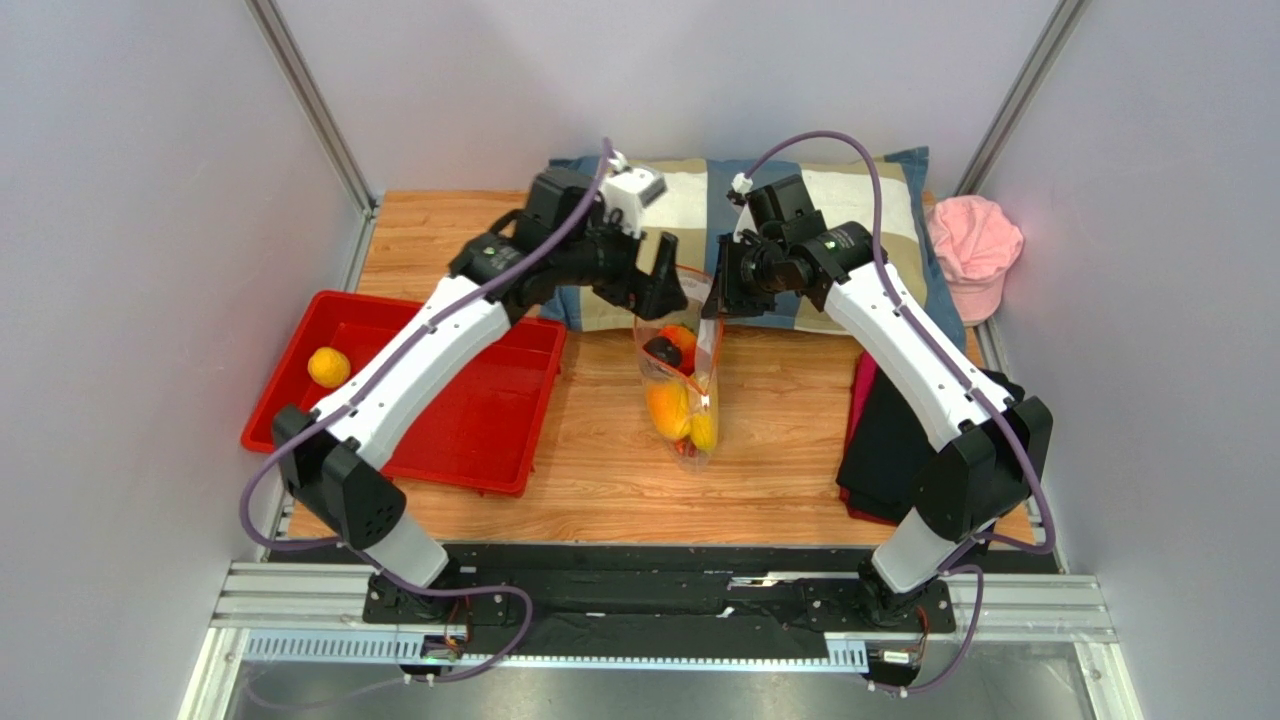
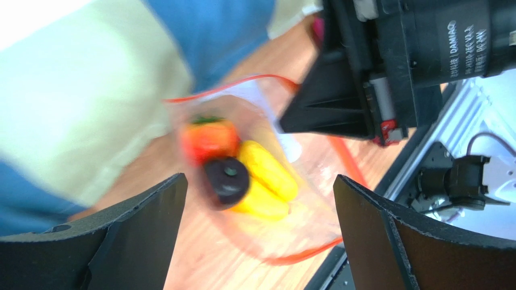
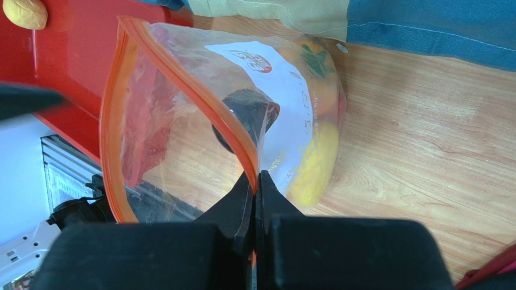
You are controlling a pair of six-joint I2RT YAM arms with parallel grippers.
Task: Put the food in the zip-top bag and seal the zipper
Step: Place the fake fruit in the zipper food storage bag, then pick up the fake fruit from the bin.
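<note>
The clear zip-top bag (image 1: 684,393) stands on the wooden table with its mouth held up and open. Inside it are yellow fruits (image 2: 266,181), a dark round fruit (image 2: 226,179) and an orange-red piece with a green top (image 2: 209,138). My right gripper (image 3: 256,181) is shut on the orange-red zipper strip (image 3: 181,75) at the bag's mouth edge. My left gripper (image 2: 260,229) is open and empty, just above the open mouth. One orange fruit (image 1: 329,366) lies in the red tray (image 1: 496,413) at the left. The slider tab is hidden.
A checked pillow (image 1: 706,210) lies at the back of the table behind both grippers. A pink cap (image 1: 974,248) sits at the back right. A dark cloth (image 1: 894,435) lies at the right under the right arm.
</note>
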